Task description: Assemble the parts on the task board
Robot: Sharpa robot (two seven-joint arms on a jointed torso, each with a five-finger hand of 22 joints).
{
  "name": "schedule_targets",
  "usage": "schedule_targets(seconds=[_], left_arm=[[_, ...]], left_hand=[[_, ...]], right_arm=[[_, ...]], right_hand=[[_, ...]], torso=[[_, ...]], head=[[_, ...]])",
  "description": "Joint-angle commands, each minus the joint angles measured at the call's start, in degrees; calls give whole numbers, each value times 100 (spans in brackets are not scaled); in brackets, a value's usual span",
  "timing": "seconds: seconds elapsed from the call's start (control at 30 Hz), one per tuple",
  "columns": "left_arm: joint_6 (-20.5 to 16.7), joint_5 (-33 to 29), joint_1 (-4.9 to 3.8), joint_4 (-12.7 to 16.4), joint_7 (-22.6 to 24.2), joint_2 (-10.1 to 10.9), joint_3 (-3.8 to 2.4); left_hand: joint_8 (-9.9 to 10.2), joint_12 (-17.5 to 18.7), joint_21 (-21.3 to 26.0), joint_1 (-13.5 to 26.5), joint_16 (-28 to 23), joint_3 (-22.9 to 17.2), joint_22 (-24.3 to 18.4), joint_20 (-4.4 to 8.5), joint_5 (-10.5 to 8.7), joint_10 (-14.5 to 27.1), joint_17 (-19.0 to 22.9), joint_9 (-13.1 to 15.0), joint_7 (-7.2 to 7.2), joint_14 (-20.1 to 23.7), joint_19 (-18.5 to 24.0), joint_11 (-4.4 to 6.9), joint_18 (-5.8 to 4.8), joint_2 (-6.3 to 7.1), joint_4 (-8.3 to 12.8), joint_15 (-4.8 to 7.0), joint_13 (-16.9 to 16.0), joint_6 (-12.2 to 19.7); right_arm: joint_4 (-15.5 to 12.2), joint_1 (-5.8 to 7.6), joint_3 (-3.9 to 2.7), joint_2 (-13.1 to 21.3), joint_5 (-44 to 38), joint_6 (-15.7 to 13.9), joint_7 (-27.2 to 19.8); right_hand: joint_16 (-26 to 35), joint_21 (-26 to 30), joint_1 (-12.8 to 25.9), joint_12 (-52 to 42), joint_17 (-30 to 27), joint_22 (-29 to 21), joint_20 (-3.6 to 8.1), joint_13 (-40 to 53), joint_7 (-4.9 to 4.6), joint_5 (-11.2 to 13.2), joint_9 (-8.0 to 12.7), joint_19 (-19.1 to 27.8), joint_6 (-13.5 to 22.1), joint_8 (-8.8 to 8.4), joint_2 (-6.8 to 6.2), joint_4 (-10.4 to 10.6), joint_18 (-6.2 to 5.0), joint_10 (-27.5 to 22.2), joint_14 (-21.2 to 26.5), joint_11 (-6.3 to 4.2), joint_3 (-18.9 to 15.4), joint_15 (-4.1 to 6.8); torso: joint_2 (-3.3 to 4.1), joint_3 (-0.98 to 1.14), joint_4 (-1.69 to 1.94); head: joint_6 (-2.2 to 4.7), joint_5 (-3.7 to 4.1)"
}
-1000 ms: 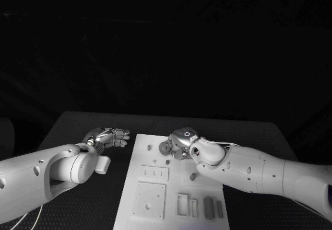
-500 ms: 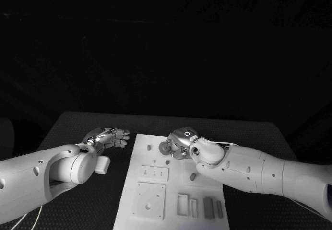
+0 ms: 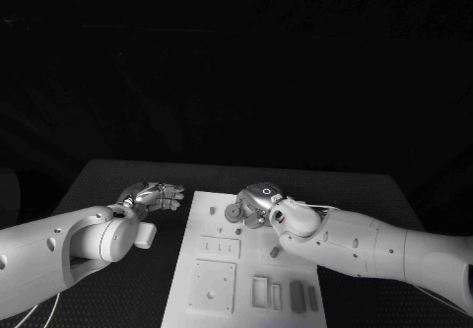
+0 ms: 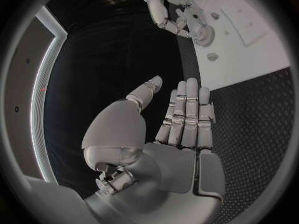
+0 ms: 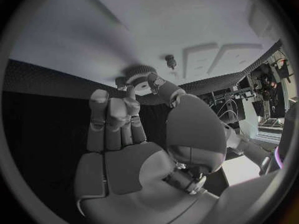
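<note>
- You have the flat white rectangular task board (image 3: 247, 263) lying lengthwise in the middle of the black, finely textured table (image 3: 109, 184); its surface is matte and smooth, broken by shallow raised panels and cut-outs.
- On the board's near part you can see a square raised plate with small holes (image 3: 213, 279), and just beyond it a smaller plate with three upright slots (image 3: 221, 247); to the right at the near end stand narrow rectangular grey parts (image 3: 298, 298) side by side, some as open frames, some solid.
- A small grey peg (image 3: 275, 252) stands by itself near the board's middle, close beside the right forearm; another small round stud (image 3: 211, 211) sits at the far left of the board.
- Your right hand (image 3: 250, 205), silver and jointed, is over the board's far end with its wrist bent downward; in the right wrist view its thumb and a fingertip meet on a dark round toothed gear (image 5: 138, 75), so it is pinching that part right at the board surface while the other fingers are curled.
- Your left hand (image 3: 154, 195) hangs over bare table just left of the board's far corner, holding nothing; in the left wrist view its fingers (image 4: 187, 115) lie straight and pressed side by side with the thumb set apart, palm turned toward the board.
</note>
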State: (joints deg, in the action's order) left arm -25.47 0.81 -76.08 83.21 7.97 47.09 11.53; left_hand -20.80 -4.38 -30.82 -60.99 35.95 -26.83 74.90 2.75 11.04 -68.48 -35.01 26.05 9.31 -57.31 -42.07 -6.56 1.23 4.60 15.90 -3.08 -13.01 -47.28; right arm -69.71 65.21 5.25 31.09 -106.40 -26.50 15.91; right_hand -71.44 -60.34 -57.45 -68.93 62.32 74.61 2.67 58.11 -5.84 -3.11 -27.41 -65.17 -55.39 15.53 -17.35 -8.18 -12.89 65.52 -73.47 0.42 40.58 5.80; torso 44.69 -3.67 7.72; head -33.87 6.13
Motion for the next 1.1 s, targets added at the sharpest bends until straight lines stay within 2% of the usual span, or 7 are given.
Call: schedule_targets(seconds=[0.03, 0.3, 0.6, 0.93, 1.1], left_arm=[[66, -3, -6, 6, 36, -4, -5], [72, -3, -6, -2, 34, -18, -5], [79, -3, -6, -5, 31, -21, -5], [80, -3, -6, -11, 29, -30, -5], [81, -3, -6, -11, 33, -27, -5]], left_hand=[[18, 30, -37, 34, 18, -4, 97, -5, -5, 30, 8, 8, 11, 29, 30, -2, 2, 10, -2, 7, -6, 32], [22, 31, -38, 32, 19, -5, 97, -5, -5, 30, 9, 9, 15, 29, 30, -2, 2, 11, -1, 7, -8, 37], [26, 32, -38, 33, 20, -4, 96, -6, -5, 30, 10, 10, 20, 30, 31, -3, 2, 12, -1, 7, -11, 41], [29, 32, -38, 36, 20, -4, 96, -6, -5, 30, 11, 11, 23, 30, 30, -3, 1, 11, -3, 7, -12, 43], [31, 33, -38, 37, 21, -3, 96, -6, -5, 30, 12, 11, 26, 30, 31, -3, 1, 12, -4, 6, -13, 45]], right_arm=[[-29, -5, 1, -12, 81, -46, -93], [16, -5, 1, -56, 92, -59, -57], [115, -5, 0, -110, 206, -18, -98], [302, -6, 0, -211, 301, 182, -80], [272, -6, 0, -191, 362, 32, -125]], right_hand=[[27, -18, 76, 24, -7, -9, 26, -11, -131, 22, 13, -3, 141, -4, 8, -37, -211, -12, 7, 30, -66, -45], [48, -1, 114, 30, -14, -22, 32, -19, -168, 19, 52, 16, 270, -75, 11, -82, -211, -53, 29, 63, -86, -73], [56, 9, 135, 31, -16, -33, 31, -24, -181, 19, 60, 16, 295, -87, 14, -43, -211, -69, 35, 76, -44, -86], [58, 13, 111, 24, -16, -41, 32, -29, -172, 25, 56, 12, 269, -68, 18, 6, -211, -77, 37, 68, 38, -83], [59, 16, 117, 22, -16, -44, 27, -31, -165, 24, 52, 15, 247, -55, 20, 43, -211, -83, 40, 63, 68, -78]], torso=[[1, 0, -1], [-1, -1, 8], [1, 2, 0], [1, -3, 10], [0, 1, 5]], head=[[-9, -1], [-7, 4], [-4, 3], [2, 0], [-7, -9]])
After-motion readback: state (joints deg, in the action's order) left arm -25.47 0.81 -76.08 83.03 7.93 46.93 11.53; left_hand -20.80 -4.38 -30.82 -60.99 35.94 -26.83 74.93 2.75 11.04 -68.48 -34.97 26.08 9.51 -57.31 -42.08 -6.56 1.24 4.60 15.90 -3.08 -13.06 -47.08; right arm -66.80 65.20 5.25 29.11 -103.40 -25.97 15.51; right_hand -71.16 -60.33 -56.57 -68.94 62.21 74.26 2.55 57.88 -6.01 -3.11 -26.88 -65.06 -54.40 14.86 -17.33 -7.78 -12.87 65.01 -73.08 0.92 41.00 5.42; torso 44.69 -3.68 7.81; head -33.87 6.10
